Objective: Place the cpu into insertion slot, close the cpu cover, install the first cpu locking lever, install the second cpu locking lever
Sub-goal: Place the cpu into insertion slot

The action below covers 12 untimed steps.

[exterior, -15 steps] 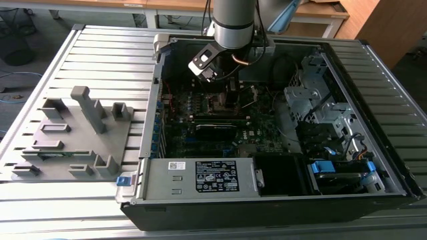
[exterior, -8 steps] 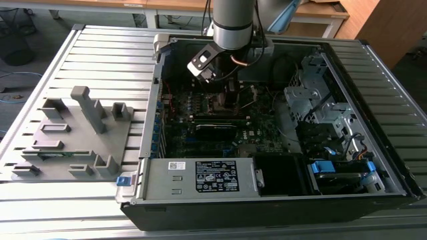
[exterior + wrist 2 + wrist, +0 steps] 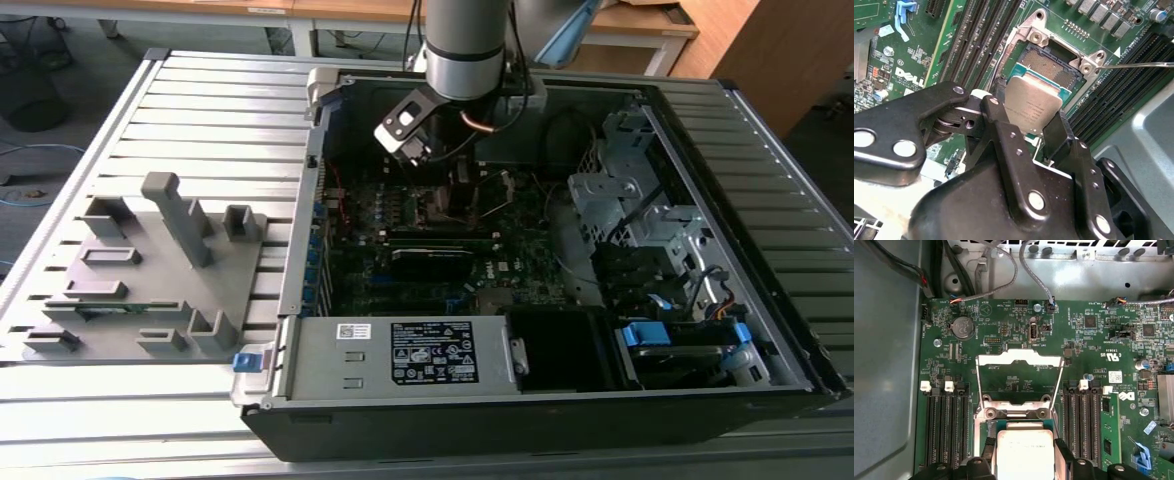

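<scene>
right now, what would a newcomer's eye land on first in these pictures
The gripper clamped on the cpu, right at the open slot in the second wrist view. Next, the cover standing open beyond the slot in the first wrist view, and the opened computer case on the slatted table in the exterior view.

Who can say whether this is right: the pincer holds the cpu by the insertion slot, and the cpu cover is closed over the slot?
Not quite. The cpu cover stands open, swung back from the insertion slot, as the first wrist view shows. The pincer does hold the cpu by the slot.
</scene>
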Each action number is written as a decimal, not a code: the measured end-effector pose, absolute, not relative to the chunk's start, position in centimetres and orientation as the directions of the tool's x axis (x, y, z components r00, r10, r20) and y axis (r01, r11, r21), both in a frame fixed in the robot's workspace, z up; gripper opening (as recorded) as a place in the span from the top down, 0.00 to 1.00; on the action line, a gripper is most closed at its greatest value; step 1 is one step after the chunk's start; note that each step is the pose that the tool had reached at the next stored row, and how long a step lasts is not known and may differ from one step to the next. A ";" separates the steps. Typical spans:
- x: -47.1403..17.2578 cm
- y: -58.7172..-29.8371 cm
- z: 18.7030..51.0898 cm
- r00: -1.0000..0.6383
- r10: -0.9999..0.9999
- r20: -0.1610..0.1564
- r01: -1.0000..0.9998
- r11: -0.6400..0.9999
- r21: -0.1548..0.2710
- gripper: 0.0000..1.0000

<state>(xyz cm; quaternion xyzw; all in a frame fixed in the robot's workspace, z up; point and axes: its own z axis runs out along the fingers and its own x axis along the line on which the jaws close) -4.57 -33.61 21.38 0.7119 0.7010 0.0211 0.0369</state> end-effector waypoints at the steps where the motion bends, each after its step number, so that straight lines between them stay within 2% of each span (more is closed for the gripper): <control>1: -4.6 -33.6 21.4 0.016 1.000 -0.022 0.997 -0.014 0.082 0.46; 12: -4.8 -33.6 20.8 0.016 1.000 -0.021 0.997 -0.014 0.082 0.46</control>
